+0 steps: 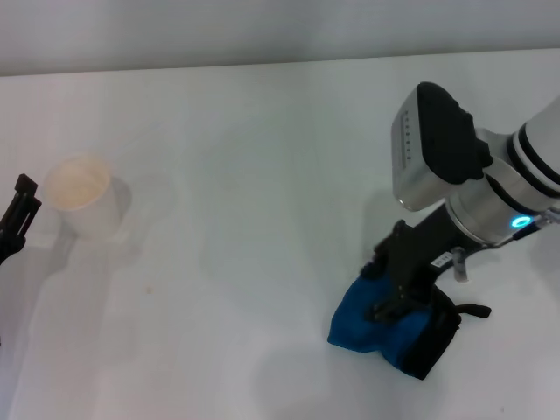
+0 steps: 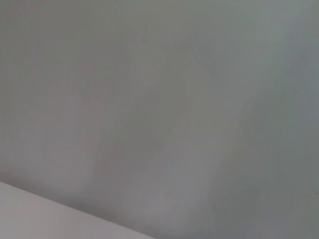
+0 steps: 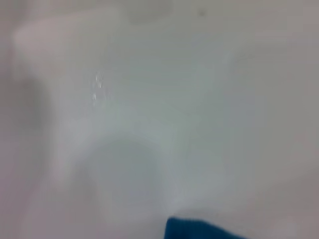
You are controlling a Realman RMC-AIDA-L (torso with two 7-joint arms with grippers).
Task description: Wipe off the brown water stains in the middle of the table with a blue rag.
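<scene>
Soft and light, the blue rag (image 1: 372, 328) bunches under our right gripper (image 1: 395, 297), seemingly clamped on its middle; yet we are letting go there.

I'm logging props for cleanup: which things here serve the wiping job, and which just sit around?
Job:
- blue rag, under the right end effector
- table; a small brown stain is visible on it

Lying about:
- white paper cup
- left end effector, at the table's left edge
</scene>
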